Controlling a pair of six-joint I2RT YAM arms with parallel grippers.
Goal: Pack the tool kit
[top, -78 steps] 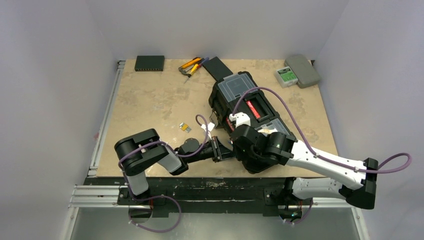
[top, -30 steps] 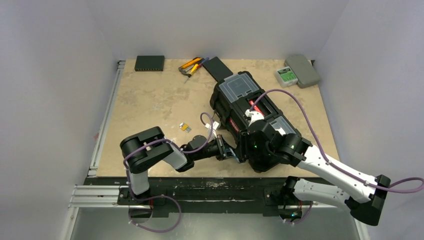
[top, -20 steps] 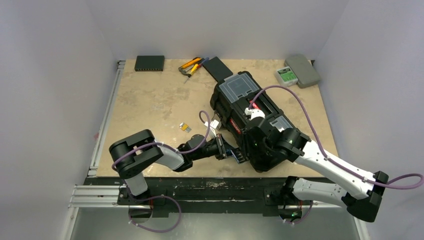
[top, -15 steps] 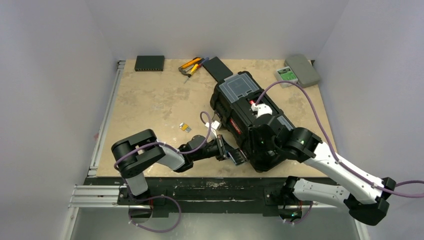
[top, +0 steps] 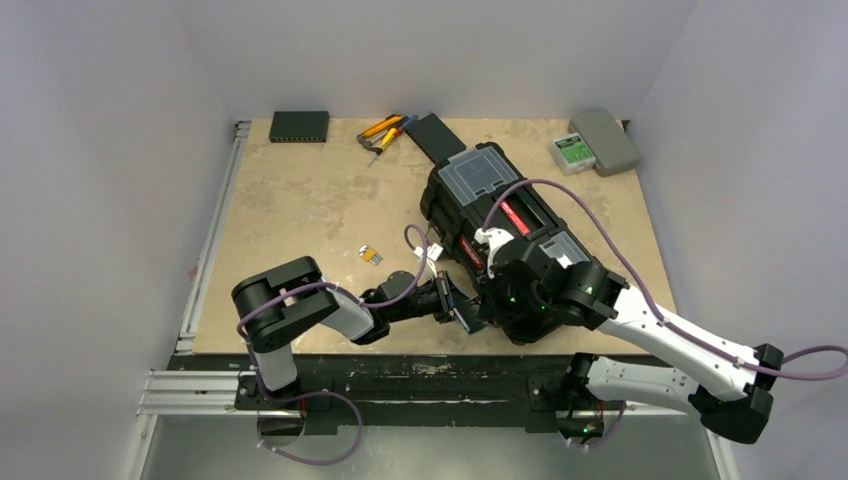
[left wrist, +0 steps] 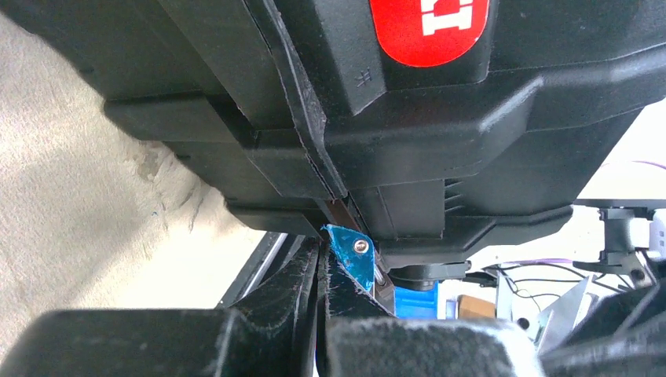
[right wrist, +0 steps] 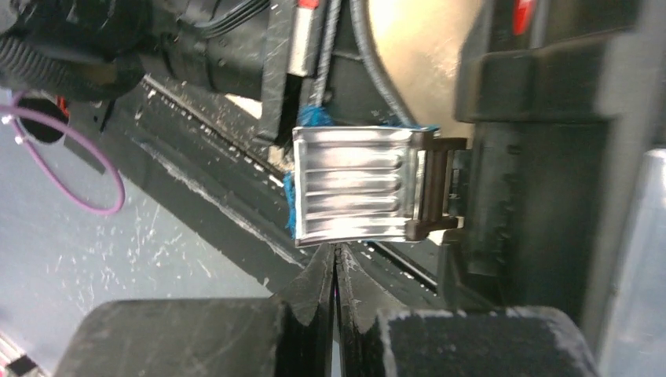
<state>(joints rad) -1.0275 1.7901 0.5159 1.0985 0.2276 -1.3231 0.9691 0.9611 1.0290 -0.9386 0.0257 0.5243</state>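
Toolbox (top: 495, 215), black with a red-labelled handle, lies slantwise on the table (top: 300, 220), its near end at the front edge between the two arms, lid down over the body. At that near end the left gripper (left wrist: 320, 263), fingers pressed together on nothing, noses up against a blue latch tab (left wrist: 351, 253) under the box's lower seam. The right gripper (right wrist: 336, 258), likewise closed and empty, sits with its tips just below a ribbed metal latch plate (right wrist: 353, 195) that stands out sideways from the box wall, apparently not yet snapped home. A small yellow item (top: 371, 256) lies loose on the table to the left of the box. Farther back, the yellow-black and red-handled hand tools (top: 385, 132) lie in a heap at the far edge, just beside a flat black box (top: 435, 135), well apart from the kit. By this showing packing is early: the tools are outside, and the lid must open before they go in.
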